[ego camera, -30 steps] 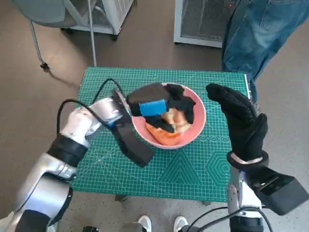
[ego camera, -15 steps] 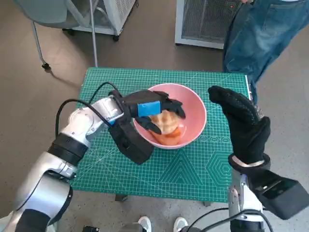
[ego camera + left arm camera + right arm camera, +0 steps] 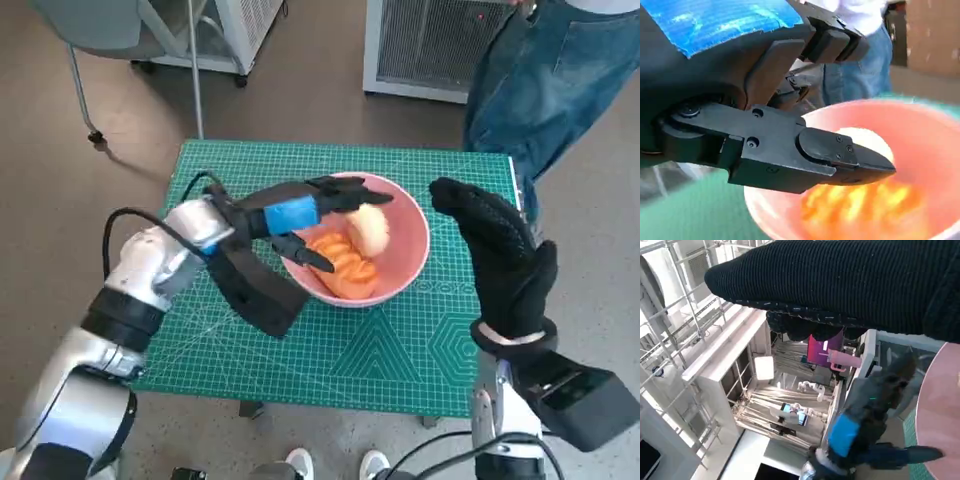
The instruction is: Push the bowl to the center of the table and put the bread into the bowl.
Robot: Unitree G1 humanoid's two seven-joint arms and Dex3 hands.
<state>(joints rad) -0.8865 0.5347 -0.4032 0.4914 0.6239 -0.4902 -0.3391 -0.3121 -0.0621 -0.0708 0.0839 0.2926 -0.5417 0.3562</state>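
Now spread empty, left hand (image 3: 300, 213) beside pale bread (image 3: 369, 231) in pink round bowl (image 3: 410, 262); gloved right hand (image 3: 500, 255) open, farther off.

a green cutting mat (image 3: 380, 350) printed with a pale grid and geometric figures covers the small table. the table stands on a brown floor (image 3: 80, 210). beyond the table's far right corner stands a person in blue jeans (image 3: 530, 80); the left wrist view shows the same jeans (image 3: 860, 65) below a white top. a chair (image 3: 110, 30) with a grey seat and metal legs stands off the far left corner. two white grilled units (image 3: 425, 45) sit on the floor past the far edge. the right wrist view shows white metal shelving (image 3: 705, 340) holding cables and a magenta item (image 3: 822, 347).
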